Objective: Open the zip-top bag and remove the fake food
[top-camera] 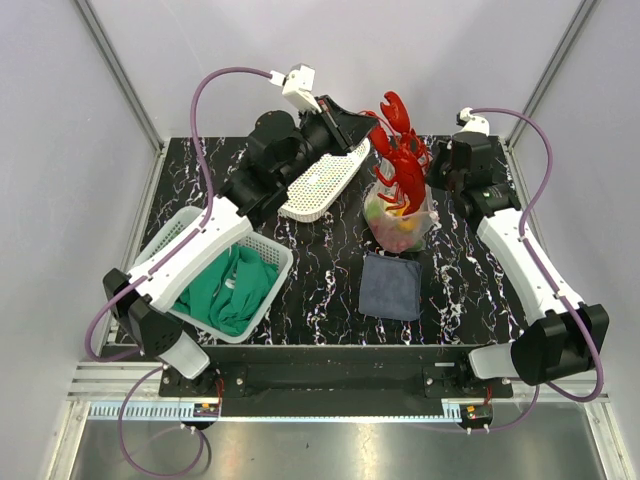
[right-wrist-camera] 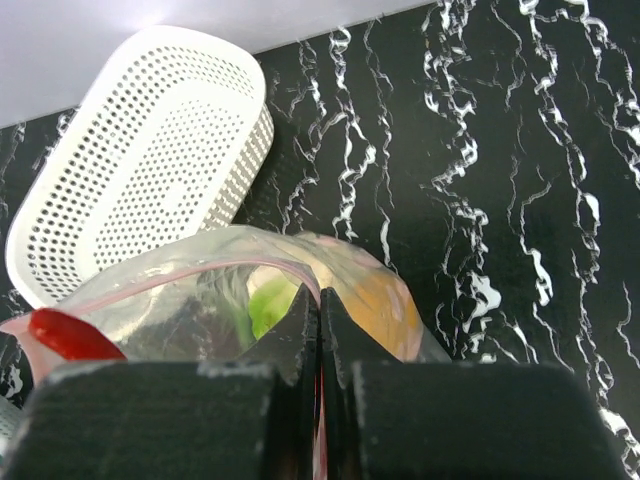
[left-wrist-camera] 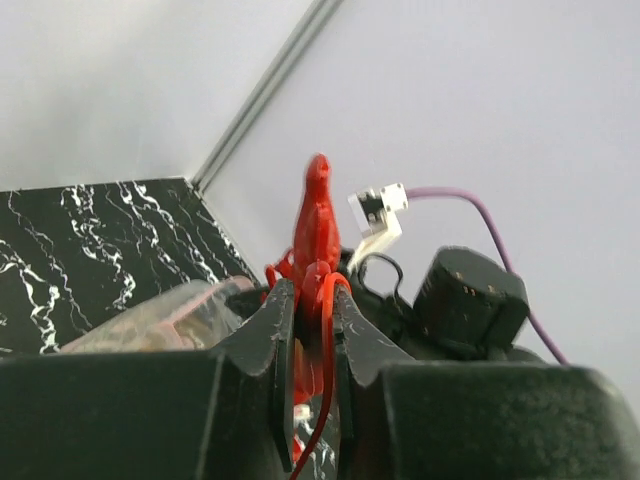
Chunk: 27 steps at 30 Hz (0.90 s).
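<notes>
The clear zip-top bag (top-camera: 400,222) stands open on the black table, its pink zip strip (right-wrist-camera: 190,272) arched wide. Inside show green (right-wrist-camera: 265,300) and orange (right-wrist-camera: 375,300) fake food pieces. My left gripper (top-camera: 372,125) is shut on the red lobster (top-camera: 402,150) and holds it up above the bag's mouth; in the left wrist view the lobster (left-wrist-camera: 316,225) sticks up between the fingers. My right gripper (right-wrist-camera: 320,300) is shut on the bag's rim at its right side (top-camera: 437,172). A red lobster part (right-wrist-camera: 62,333) shows at the bag's left.
An oval white perforated basket (top-camera: 322,180) stands upright to the left of the bag. A rectangular white basket (top-camera: 262,248) holding a green cloth (top-camera: 228,288) stands at the left. A dark blue-grey folded cloth (top-camera: 390,285) lies just in front of the bag.
</notes>
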Motion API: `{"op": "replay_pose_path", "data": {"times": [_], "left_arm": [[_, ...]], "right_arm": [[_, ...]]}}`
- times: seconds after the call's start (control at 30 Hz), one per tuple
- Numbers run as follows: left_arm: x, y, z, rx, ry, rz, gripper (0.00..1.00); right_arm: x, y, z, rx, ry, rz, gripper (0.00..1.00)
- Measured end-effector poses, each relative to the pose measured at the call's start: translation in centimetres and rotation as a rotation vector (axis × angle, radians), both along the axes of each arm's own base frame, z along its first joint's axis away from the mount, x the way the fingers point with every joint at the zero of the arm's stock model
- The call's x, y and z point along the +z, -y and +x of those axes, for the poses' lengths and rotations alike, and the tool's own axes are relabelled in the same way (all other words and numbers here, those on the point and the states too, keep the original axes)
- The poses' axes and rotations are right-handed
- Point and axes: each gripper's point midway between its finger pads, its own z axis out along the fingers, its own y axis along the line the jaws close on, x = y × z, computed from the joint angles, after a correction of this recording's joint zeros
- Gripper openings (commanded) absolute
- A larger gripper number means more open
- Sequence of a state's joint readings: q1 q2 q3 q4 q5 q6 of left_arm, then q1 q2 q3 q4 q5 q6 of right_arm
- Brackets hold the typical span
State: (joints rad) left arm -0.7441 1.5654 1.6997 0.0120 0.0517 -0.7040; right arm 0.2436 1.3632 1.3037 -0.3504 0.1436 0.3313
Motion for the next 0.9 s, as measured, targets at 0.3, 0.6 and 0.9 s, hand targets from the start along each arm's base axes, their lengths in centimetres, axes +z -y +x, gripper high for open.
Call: {"op": "replay_pose_path", "data": {"times": [0.3, 0.6, 0.9], "left_arm": [[0.2, -1.4, -1.6, 0.023, -0.001, -0.022, 0.0], [5.4, -11.2, -5.1, 0.118, 0.136, -0.127, 0.0], [2.0, -16.3, 0.1, 0.31, 0.113, -0.037, 0.0]], "right_arm": [[-0.3, 2.2, 0.0, -0.091, -0.003, -0.101, 0.0], [-1.7, 3.7, 1.4, -0.146, -0.039, -0.207, 0.0], [-1.5, 3.5, 1.5, -0.134, -0.038, -0.205, 0.0]]}}
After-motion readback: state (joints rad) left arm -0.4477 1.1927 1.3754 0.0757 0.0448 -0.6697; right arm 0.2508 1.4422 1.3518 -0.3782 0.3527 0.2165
